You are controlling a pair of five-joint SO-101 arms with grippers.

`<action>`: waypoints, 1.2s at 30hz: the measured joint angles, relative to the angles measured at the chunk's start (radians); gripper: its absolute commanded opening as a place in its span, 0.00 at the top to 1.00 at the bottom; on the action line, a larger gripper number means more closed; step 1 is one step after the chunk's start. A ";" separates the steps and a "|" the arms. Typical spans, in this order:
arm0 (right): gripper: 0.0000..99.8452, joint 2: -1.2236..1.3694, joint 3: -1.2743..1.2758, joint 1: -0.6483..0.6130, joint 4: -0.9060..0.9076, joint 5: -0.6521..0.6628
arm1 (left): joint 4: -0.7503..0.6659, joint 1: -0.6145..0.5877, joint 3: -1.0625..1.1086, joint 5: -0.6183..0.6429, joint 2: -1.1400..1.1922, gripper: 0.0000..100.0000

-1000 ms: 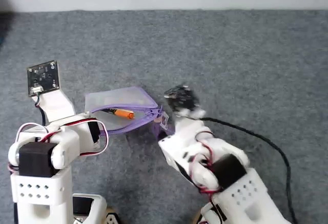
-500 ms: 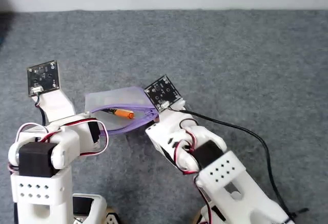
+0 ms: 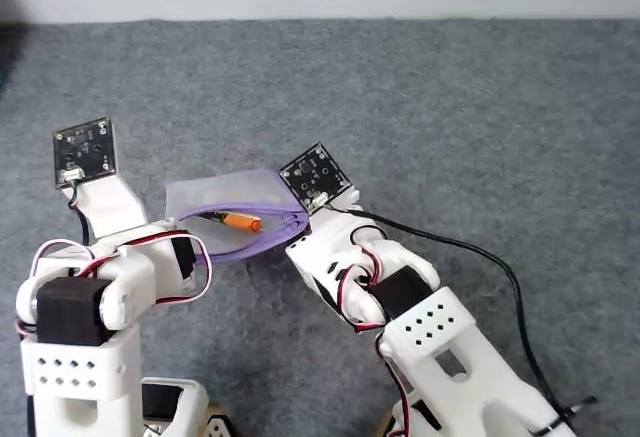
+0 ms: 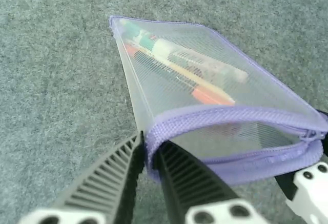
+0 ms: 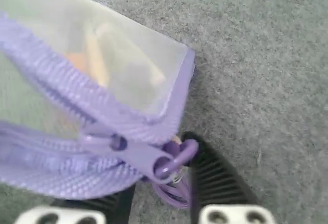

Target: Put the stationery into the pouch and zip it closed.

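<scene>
1. The pouch (image 3: 225,197) is lying left of the centre of the grey, felt-like tabletop (image 3: 450,107), toward its near edge. It is a flat wedge of translucent ribbed mesh edged in woven purple tape.
2. Its zipped edge is facing the arms and gaping in a long purple loop. The slider is sitting at the end nearest the right arm.
3. Stationery is showing through the mesh: an orange pen (image 4: 212,96), a white cylindrical marker (image 4: 200,62) and a green-capped pen (image 4: 141,37), all lying lengthwise and close together.
4. The left gripper (image 4: 148,157) is pinching the pouch's other end. Its two black ribbed fingers are pressing together on the purple tape at the corner where the zip begins.
5. The right gripper (image 5: 161,203) is sitting at the slider end, low over the tabletop. Its black ridged fingers are standing a little apart, not clamping anything.
6. The zipper pull (image 5: 154,160) — a glossy purple tab with a thin ring dangling from it — is hanging between those fingers. The ring is touching one finger and leaving a gap to the other.
</scene>
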 measured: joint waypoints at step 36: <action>0.99 -0.143 -0.051 0.101 -0.124 0.192 | 0.017 0.118 -0.239 -0.003 -0.203 0.67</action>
